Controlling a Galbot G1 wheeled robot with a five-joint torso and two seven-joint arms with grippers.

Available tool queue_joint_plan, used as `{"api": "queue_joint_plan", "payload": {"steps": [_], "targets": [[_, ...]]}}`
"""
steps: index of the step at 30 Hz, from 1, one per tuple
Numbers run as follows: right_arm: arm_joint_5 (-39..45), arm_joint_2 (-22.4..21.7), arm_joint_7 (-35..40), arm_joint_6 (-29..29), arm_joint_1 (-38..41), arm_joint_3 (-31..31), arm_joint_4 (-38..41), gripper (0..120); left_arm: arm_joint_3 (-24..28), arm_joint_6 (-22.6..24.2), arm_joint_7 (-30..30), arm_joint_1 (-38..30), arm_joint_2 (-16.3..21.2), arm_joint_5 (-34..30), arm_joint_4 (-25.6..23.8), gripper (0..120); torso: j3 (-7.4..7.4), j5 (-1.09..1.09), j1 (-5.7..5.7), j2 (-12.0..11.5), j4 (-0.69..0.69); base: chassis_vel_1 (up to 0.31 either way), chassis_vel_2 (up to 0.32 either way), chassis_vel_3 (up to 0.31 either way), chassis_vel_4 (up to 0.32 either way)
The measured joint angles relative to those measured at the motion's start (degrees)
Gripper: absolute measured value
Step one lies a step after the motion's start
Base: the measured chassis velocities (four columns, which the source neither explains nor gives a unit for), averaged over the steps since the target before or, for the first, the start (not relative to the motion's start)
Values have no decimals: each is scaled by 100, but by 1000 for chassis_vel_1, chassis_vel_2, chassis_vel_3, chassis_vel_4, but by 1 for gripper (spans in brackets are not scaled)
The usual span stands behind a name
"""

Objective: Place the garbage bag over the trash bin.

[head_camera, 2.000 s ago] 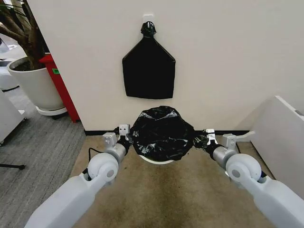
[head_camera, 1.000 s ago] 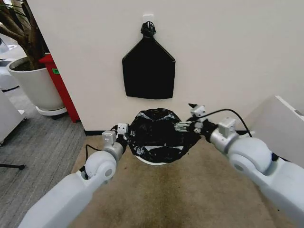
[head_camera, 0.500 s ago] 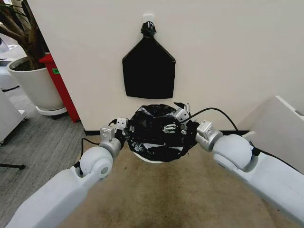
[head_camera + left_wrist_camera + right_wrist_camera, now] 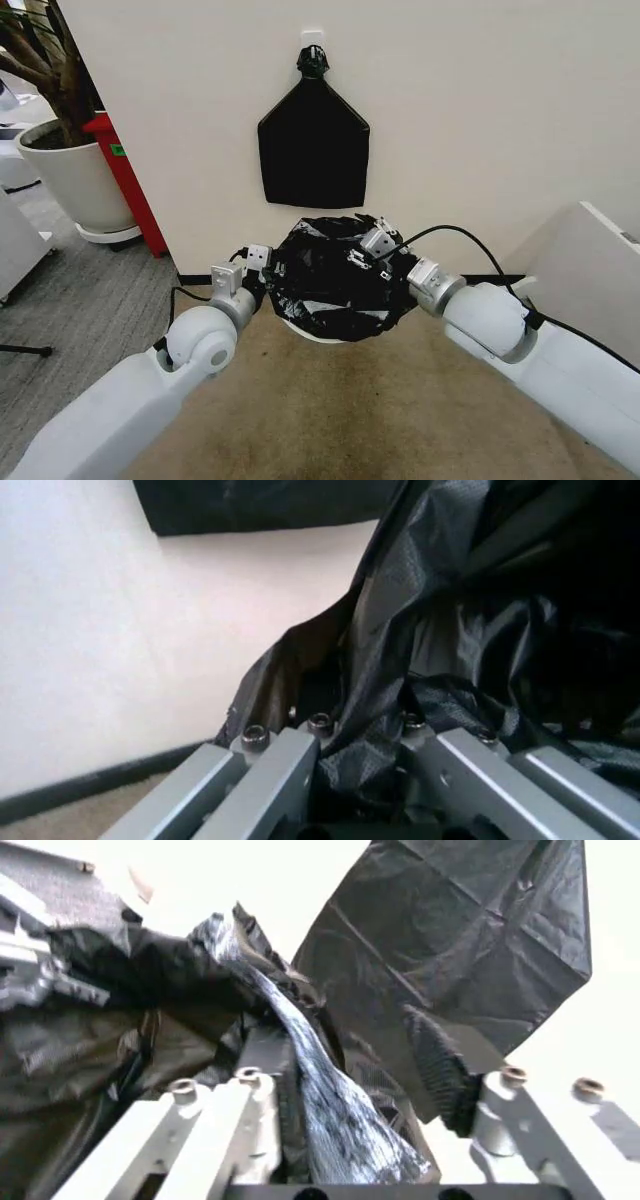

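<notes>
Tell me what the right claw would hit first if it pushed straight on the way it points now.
Most likely the garbage bag itself: the right claw sits over the bag's top, aimed across it toward the wall. Past the plastic, depth is unclear.

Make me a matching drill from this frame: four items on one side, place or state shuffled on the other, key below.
Items:
1. garbage bag
2. trash bin
3. left gripper
4. right gripper

Place or state:
A. at the bag's left edge, plastic between its fingers
B. rim peeking out under the black plastic
C. over the top of the bag, near the wall, with a fold in its jaws
D. rumpled, draped over the bucket

Pairs: 1-D, 2-B, 3-A, 4-C
</notes>
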Motion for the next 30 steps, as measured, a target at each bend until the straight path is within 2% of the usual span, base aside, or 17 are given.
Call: {"api": "queue_joint_plan", "payload": {"steps": [1, 4, 9, 12, 17, 22, 25, 28, 30], "targets": [[169, 10, 69, 0, 8, -14, 35, 28, 15, -56, 63, 19, 8, 138, 26, 1, 0, 0, 0, 0, 0, 0, 0, 0, 0], [462, 23, 240, -33, 32, -66, 85, 21, 41, -131, 145, 38, 16, 293, 54, 1, 0, 0, 0, 0, -1, 0, 0, 0, 0], [1166, 58, 616, -200, 166, -64, 120, 0, 76, -477, 560, 121, 71, 861, 130, 1, 0, 1, 0, 0, -1, 0, 0, 0, 0], [1495, 59, 701, -281, 283, -13, 98, 0, 78, -600, 714, 180, 94, 1012, 161, 1, 0, 1, 0, 0, 0, 0, 0, 0, 0], [2526, 49, 746, -504, 628, 116, -153, 0, 35, -959, 1252, 386, 134, 1360, 222, 1, 0, 0, 0, 0, 0, 0, 0, 0, 0], [2949, 6, 539, -693, 730, 233, -376, 0, -43, -1145, 1471, 521, 159, 1454, 210, 1, 0, 0, 0, 0, -1, 0, 0, 0, 0], [3210, -92, -4, -758, 698, 340, -797, 0, -159, -1311, 1604, 699, 183, 1480, 141, 1, 0, 1, 0, 0, 0, 0, 0, 0, 0], [3186, -143, -285, -745, 642, 381, -988, 0, -216, -1369, 1641, 770, 194, 1480, 109, 1, 0, 1, 0, 0, 0, 0, 0, 0, 0], [3095, -209, -738, -682, 543, 471, -1270, 0, -289, -1453, 1667, 875, 206, 1476, 77, 1, 0, 2, 0, 0, -1, 0, 0, 0, 0]]}}
